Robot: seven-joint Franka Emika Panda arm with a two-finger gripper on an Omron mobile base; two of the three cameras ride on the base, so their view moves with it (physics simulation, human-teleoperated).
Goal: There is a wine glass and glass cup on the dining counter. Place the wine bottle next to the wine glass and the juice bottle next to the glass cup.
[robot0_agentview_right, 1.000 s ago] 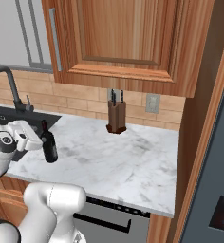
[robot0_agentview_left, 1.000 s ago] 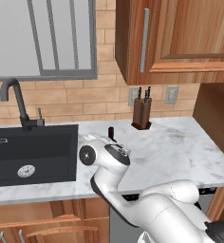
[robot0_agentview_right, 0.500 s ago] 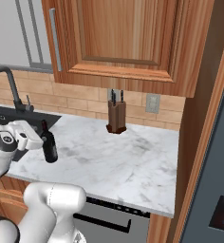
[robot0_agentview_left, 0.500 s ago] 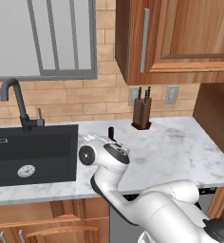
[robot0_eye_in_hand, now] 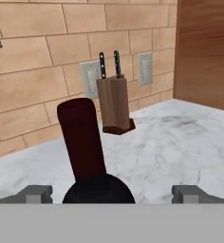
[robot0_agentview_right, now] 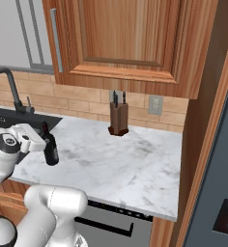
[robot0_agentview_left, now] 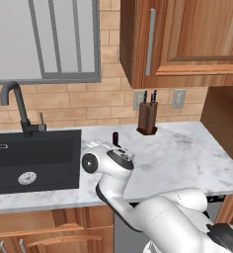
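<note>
From the left base view, my arm bends over the marble table (robot0_agentview_left: 187, 148), and the red cap of the wine bottle (robot0_agentview_left: 115, 138) pokes up just behind my wrist, right of the black sink (robot0_agentview_left: 29, 160). A wooden knife block (robot0_agentview_left: 147, 118) stands against the brick wall, well beyond the bottle.

From the right base view, my hand (robot0_agentview_right: 42, 142) sits level with the wine bottle (robot0_agentview_right: 50, 147), which stands upright on the table (robot0_agentview_right: 130, 164) near its front left edge, beside the sink (robot0_agentview_right: 9, 120). The knife block (robot0_agentview_right: 118, 117) is farther back, under the wooden cabinet (robot0_agentview_right: 130, 38).

From the hand view, the wine bottle (robot0_eye_in_hand: 90, 156) rises left of centre between my two fingertips (robot0_eye_in_hand: 35, 193), which stand wide apart on either side of its shoulder without touching the glass. Behind it are the knife block (robot0_eye_in_hand: 115, 102) and the marble table (robot0_eye_in_hand: 180, 147).
</note>
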